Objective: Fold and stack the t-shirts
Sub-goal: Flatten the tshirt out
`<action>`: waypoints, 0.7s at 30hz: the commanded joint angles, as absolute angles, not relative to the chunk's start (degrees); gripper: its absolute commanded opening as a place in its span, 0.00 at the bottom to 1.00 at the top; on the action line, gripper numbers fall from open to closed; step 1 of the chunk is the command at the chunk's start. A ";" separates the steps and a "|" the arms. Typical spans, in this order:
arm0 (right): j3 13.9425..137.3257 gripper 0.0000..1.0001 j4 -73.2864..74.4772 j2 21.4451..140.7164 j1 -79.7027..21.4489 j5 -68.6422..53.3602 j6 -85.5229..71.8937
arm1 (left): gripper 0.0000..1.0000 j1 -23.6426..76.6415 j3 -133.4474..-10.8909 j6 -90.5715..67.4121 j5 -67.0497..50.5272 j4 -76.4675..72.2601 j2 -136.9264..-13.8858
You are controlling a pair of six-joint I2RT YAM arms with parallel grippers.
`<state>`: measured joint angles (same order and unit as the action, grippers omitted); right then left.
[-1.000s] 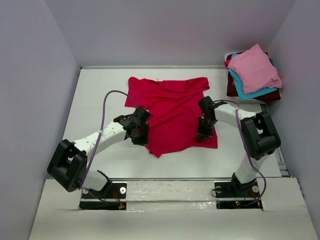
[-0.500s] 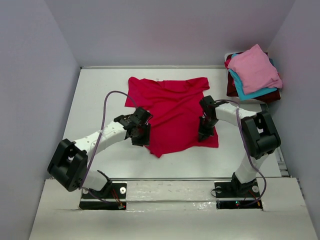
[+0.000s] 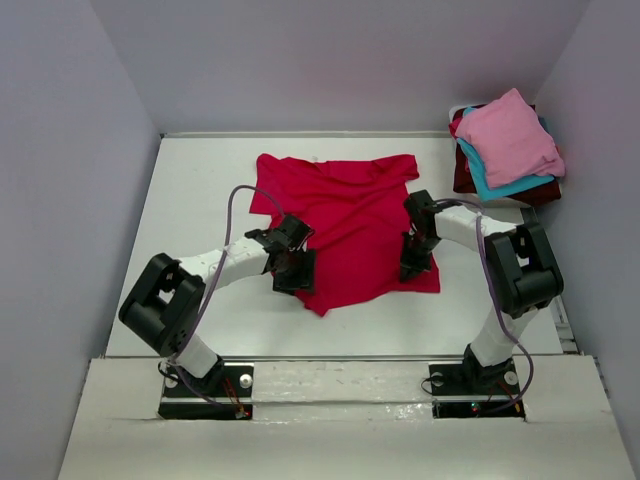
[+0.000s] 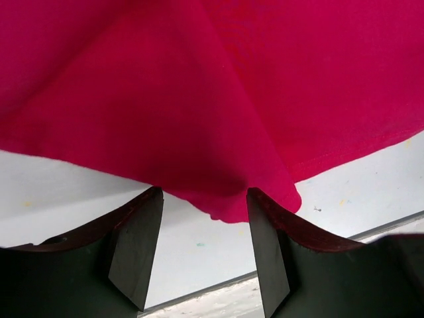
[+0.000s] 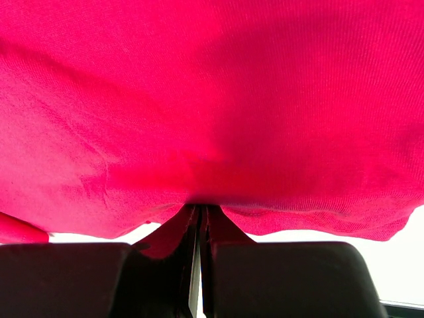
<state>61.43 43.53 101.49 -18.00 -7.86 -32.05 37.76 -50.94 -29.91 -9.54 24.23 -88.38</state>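
Gripping hem for first fold: red t-shirt flat mid-worktop. R hand pinched shut on hem, 4 o'clock. L hand jaws apart, corner between, ungripped. Next prob: L closes, both lift twd 12.

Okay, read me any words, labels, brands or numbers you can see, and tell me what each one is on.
No readable text anywhere in these views.
red t-shirt: plain, no print or tag showing.
stack of folded shirts: no lettering visible.
arm bases: any markings are too small to read.
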 commanded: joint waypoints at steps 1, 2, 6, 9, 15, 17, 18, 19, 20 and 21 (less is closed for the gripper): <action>59.06 0.07 42.36 103.10 -16.27 2.11 -29.53 | 0.65 37.35 -50.36 -29.79 -12.30 21.45 -89.82; 58.98 0.07 42.36 103.01 -16.26 2.28 -29.44 | 0.65 37.35 -50.19 -29.88 -12.30 21.18 -89.91; 58.54 0.07 42.28 102.83 -16.26 2.29 -29.36 | 0.56 37.35 -49.39 -29.88 -12.48 20.48 -90.44; 58.36 0.07 42.19 103.01 -16.26 2.29 -29.36 | 0.39 37.35 -49.57 -29.97 -12.13 20.65 -90.35; 58.01 0.07 41.84 103.18 -16.26 2.28 -29.35 | 0.12 36.83 -49.57 -29.97 -11.86 21.71 -89.65; 58.09 0.07 41.92 103.27 -16.26 2.29 -29.36 | 0.06 36.83 -49.66 -29.88 -11.60 22.06 -89.47; 58.10 0.07 41.84 103.27 -16.26 2.29 -29.36 | 0.06 36.30 -49.75 -29.88 -11.43 22.32 -89.21; 58.18 0.07 41.84 103.36 -15.74 2.29 -29.36 | 0.06 36.30 -49.83 -29.80 -11.25 22.76 -88.95; 58.27 0.07 41.84 103.36 -15.73 2.29 -29.36 | 0.06 36.30 -49.83 -29.88 -11.08 22.94 -88.42; 58.27 0.07 41.92 103.45 -15.73 2.29 -29.36 | 0.06 36.30 -49.92 -29.88 -10.99 23.20 -88.07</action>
